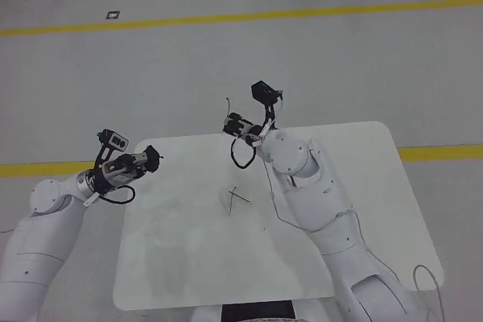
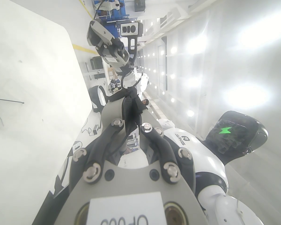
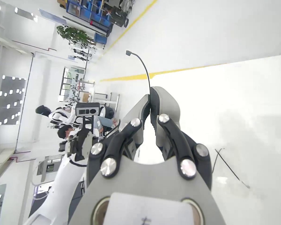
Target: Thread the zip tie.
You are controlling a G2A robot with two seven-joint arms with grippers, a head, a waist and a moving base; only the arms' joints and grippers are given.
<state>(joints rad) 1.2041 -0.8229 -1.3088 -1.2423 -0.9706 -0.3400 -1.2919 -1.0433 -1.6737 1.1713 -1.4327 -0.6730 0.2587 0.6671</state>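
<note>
- Currently the right gripper [image 3: 150, 99] is clamped on a black zip tie [image 3: 144, 65]. Its fingers are pressed together with the strap pinched between the pads.
- The strap rises out of the fingertips in a gentle curve. Its small square head is at the free end, up in the air and touching nothing.
- Top view: the right gripper [image 1: 230, 123] sits at the far edge of the white table [image 1: 346, 161], toward that edge's left part. The held tie [image 1: 228, 105] pokes out beyond the edge, over the floor.
- The left gripper [image 2: 131, 105] has its fingers together. Cannot tell whether anything thin is pinched between them.
- Top view: the left gripper [image 1: 151, 158] reaches in over the table's left edge, near the far-left corner. It points in toward the table and is well apart from the right gripper.
- Loose zip ties [image 1: 237, 197] lie flat near the middle of the table, crossing in a rough V, apart from both grippers. They also appear in the right wrist view [image 3: 227, 165] and the left wrist view [image 2: 8, 101].
- A yellow floor line [image 1: 225, 18] runs across the floor beyond the table.
</note>
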